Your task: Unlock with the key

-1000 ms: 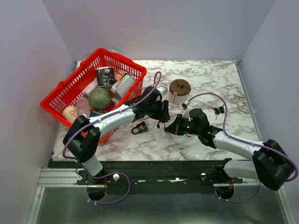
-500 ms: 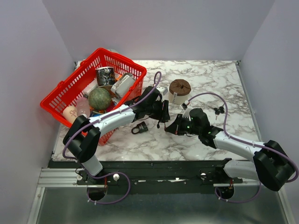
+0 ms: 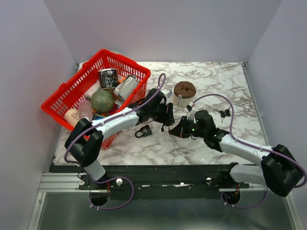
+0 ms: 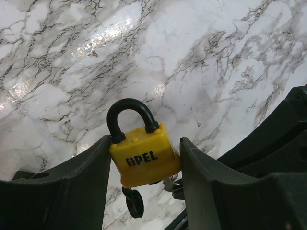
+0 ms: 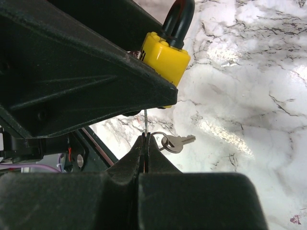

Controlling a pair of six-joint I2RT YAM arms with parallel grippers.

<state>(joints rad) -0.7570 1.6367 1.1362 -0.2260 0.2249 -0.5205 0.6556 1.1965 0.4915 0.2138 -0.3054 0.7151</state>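
I am at the insertion step. My right pincer (image 5: 145, 139) is closed tight on the key (image 5: 145, 120), whose blade stands edge-on and runs up to the underside of the padlock (image 5: 165, 57). My left pincer (image 4: 144, 160) is open only to the padlock's width and clamps its yellow body from both sides above the table (image 4: 216, 57), with the shackle closed. A spare key (image 5: 178, 142) hangs on the ring beside my right fingertips. I cannot tell how deep the blade sits, because my left finger hides the keyhole. Next, I judge, I must push the key fully home in line with the slot, then twist it while my left grip holds firm.
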